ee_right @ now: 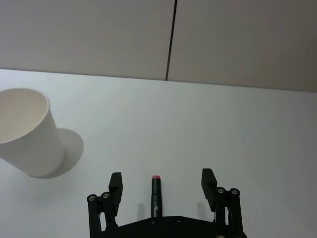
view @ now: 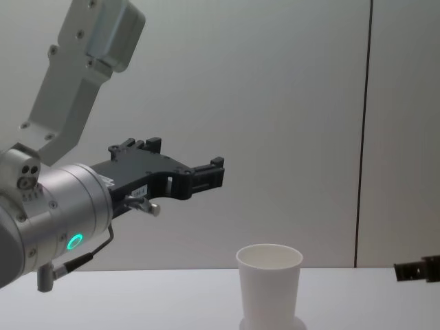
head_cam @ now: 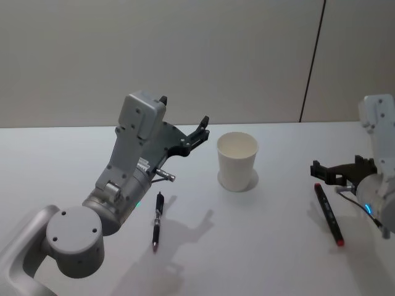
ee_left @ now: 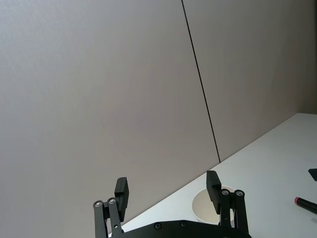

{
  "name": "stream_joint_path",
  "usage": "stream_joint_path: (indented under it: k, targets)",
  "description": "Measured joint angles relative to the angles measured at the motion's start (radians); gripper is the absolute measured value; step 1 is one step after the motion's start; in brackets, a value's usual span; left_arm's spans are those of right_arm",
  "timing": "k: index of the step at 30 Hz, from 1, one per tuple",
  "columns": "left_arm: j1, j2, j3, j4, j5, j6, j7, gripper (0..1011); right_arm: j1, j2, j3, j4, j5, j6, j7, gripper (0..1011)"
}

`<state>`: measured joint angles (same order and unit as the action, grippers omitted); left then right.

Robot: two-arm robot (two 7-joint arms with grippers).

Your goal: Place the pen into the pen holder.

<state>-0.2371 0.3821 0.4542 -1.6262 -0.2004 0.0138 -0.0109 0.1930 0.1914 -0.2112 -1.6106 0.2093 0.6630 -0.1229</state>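
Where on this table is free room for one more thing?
Free: in front of the cup, between black pen and red-tipped pen; also the table at far left. Crowded: the red-tipped pen, at the open right gripper. The open left gripper hangs high, near the cup.

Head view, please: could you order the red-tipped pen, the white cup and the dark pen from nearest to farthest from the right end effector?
1. Red-tipped pen, lying right by the open right end effector, on the right.
2. White cup, at mid-table.
3. Dark pen, on the left, by the left arm.
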Motion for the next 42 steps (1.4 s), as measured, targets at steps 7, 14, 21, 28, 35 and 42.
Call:
stream_joint_path:
  k: [7,14,21,28,35,42]
  targets:
    - [0.000,0.000,0.000,0.000,0.000,0.000,0.000,1000,0.053,-0.027,0.009,0.062,0.009,0.074,-0.026,1002]
    - [0.000,0.000,0.000,0.000,0.000,0.000,0.000,1000,0.094,-0.048,0.015,0.113,0.012,0.124,-0.041,1002]
    - [0.000,0.000,0.000,0.000,0.000,0.000,0.000,1000,0.140,-0.075,0.019,0.179,0.019,0.168,-0.056,1001]
    - [0.000,0.000,0.000,0.000,0.000,0.000,0.000,1000,0.172,-0.097,0.021,0.232,0.027,0.193,-0.069,1002]
    - [0.000,0.000,0.000,0.000,0.000,0.000,0.000,1000,0.197,-0.117,0.023,0.280,0.031,0.210,-0.082,1002]
    - [0.000,0.000,0.000,0.000,0.000,0.000,0.000,1000,0.212,-0.130,0.025,0.316,0.031,0.216,-0.090,1002]
